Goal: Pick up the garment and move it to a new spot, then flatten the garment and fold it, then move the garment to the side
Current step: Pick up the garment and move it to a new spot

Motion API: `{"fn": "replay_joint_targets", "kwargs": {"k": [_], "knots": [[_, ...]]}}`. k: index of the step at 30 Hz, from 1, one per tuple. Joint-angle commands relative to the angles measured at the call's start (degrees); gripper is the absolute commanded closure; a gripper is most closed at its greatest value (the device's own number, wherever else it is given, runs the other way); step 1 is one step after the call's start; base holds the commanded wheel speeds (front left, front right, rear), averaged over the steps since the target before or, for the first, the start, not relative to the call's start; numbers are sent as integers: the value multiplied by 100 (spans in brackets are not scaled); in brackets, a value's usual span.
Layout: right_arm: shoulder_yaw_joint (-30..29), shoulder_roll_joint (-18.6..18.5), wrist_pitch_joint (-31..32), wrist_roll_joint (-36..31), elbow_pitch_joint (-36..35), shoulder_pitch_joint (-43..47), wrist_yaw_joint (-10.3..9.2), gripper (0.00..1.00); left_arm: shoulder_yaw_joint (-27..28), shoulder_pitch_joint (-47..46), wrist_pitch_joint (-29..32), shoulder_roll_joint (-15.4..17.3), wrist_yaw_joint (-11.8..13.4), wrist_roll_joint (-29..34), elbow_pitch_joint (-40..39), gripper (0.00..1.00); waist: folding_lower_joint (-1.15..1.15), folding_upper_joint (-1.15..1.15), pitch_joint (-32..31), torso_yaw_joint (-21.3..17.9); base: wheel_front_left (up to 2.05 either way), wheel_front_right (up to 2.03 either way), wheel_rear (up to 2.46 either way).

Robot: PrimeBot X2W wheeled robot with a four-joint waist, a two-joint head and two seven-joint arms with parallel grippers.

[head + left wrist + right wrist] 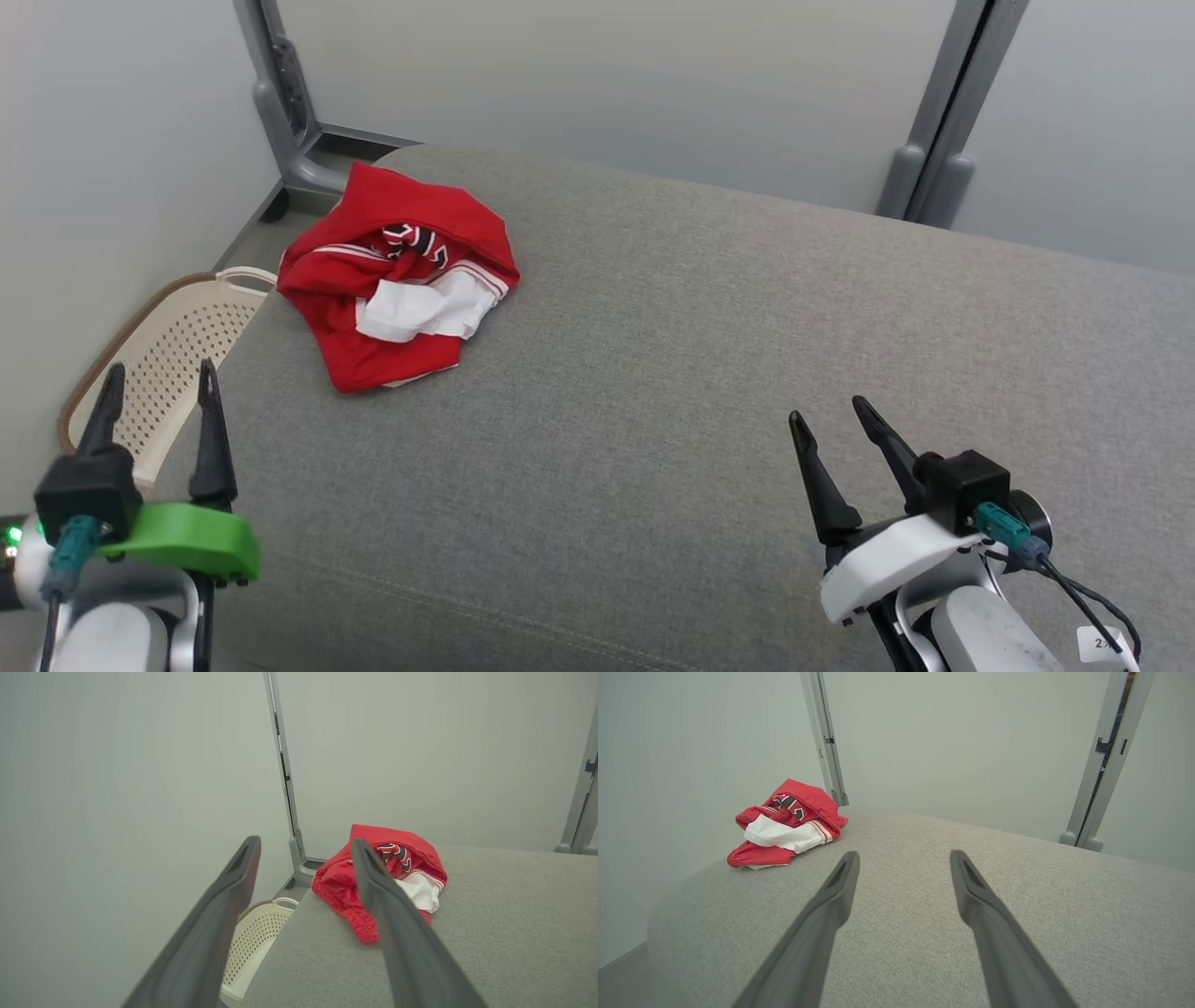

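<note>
1. A white tag (1107,644) on a cable (1083,599), lower right of the head view, begins with "2"; the rest cannot be read.
2. The red garment (341,336), upper left, bears crumpled black-and-white lettering, illegible.

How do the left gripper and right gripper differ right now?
The left gripper has a green mount; the right gripper has a white one. The left gripper sits by the basket, nearer the garment; the right gripper is over bare cushion. Both are open and empty.
</note>
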Motion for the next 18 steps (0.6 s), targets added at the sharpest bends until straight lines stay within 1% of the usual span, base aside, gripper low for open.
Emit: {"fn": "replay_joint_targets", "kwargs": {"k": [1,13,18], "knots": [[22,-47,-30,12,2,-82,0,0,29,-223,31,58,-55,-73,67,0,0,0,109,-153,0,0,0],[363,-185,-30,95,54,-352,0,0,238,-1133,34,347,-300,-363,919,0,0,0,470,-877,0,0,0],[444,-231,-30,101,31,-482,0,0,244,-1524,76,436,-463,-474,1290,0,0,0,656,-1183,0,0,0]]}}
